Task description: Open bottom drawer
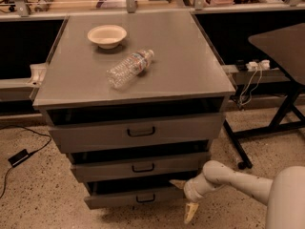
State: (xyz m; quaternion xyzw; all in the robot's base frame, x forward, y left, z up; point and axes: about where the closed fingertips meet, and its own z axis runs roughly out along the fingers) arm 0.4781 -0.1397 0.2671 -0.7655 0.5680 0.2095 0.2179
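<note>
Camera view looks down at a grey metal cabinet [190, 75] with a flat, matte top, parked on a speckled tan floor [38, 199]. On that top sit a shallow cream bowl [107, 35] toward the back left and a clear plastic water bottle [129, 68] lying on its side, near the bowl but not touching it. The bottle has a label band, but the writing on it is too small to make out, and no other text is readable anywhere.

Room stuff: a dark black table [281, 46] on angled legs stands to the right, a white power strip [252, 65] with cords hangs on the rail beside it, and a black adapter with its cable [19, 157] lies on the floor at the left. Benches with clutter run along the back wall.

Three drawers stack down the front: top drawer [95, 137], middle drawer [105, 171], then the bottom drawer [114, 200], lowest of the lot, with a small black bar handle [145, 198]. A dark gap shows above each front.

The robot's white arm comes in from the lower right, and the gripper [181, 200] sits low by the right end of the bottom drawer. Its two pale fingers [190, 213] are spread wide apart, holding nothing; one points left toward the gap above the drawer front, the other points down at the floor. Can't tell if the upper one actually touches the drawer.
</note>
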